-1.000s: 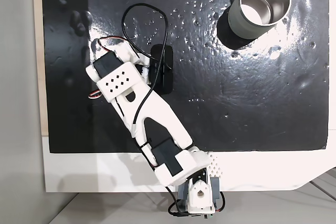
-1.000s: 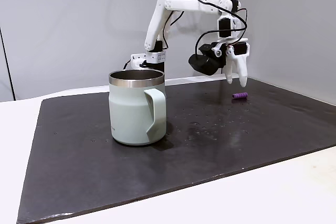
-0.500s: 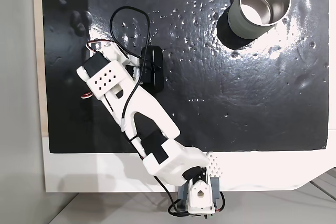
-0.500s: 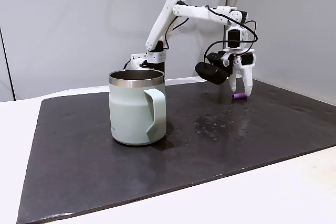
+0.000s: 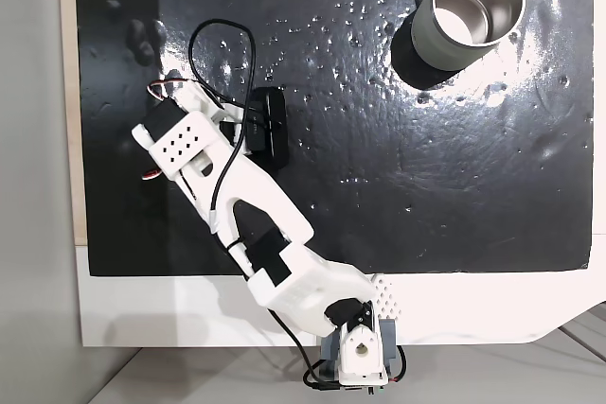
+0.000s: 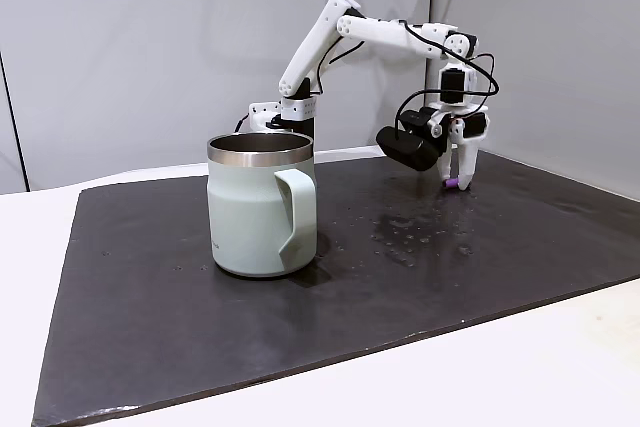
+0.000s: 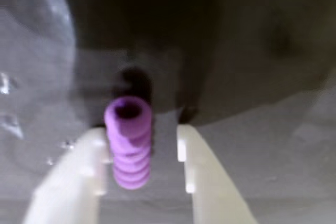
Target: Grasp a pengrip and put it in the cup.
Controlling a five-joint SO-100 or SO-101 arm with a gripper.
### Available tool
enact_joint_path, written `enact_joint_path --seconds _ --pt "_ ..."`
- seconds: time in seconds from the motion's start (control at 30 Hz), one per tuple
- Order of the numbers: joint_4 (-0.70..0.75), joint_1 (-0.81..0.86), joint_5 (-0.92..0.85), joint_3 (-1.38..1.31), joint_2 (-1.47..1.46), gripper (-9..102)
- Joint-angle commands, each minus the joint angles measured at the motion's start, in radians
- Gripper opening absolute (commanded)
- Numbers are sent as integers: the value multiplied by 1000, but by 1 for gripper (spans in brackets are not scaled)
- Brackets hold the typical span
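The pengrip point(image 7: 128, 142), a small purple ribbed tube, lies on the black mat between my two white fingers. It touches the left finger point(image 7: 79, 177), and a gap separates it from the right finger point(image 7: 202, 177). My gripper point(image 7: 140, 135) is open and straddles it, tips down at the mat. In the side fixed view the gripper point(image 6: 455, 179) stands over the pengrip point(image 6: 453, 183) at the far right of the mat. The cup point(image 6: 262, 212), a pale mug with a steel rim, stands well to the left there. From above, the cup point(image 5: 473, 11) sits at the top right and the arm covers the pengrip.
A black mat point(image 6: 400, 277) covers the white table point(image 6: 560, 367). The arm's base point(image 5: 358, 352) stands at the bottom edge in the fixed view from above. A black wrist camera point(image 5: 267, 125) sticks out beside the wrist. Glossy wet-looking spots point(image 5: 360, 16) dot the mat.
The arm has swung toward the pengrip and lowered. The gripper was above and short of it a second ago; now its fingers reach the mat on either side.
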Motion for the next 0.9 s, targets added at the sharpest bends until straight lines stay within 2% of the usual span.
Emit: enact_joint_path --seconds 0.0,0.07,0.33,0.63,0.87 --pt "-20 -3 -18 -67 0 3" --pt "-20 -3 -21 -75 -8 0" --pt "-9 -3 -28 -94 26 0" --pt "49 8 -92 -80 305 0" --pt "107 84 -163 -101 512 0"
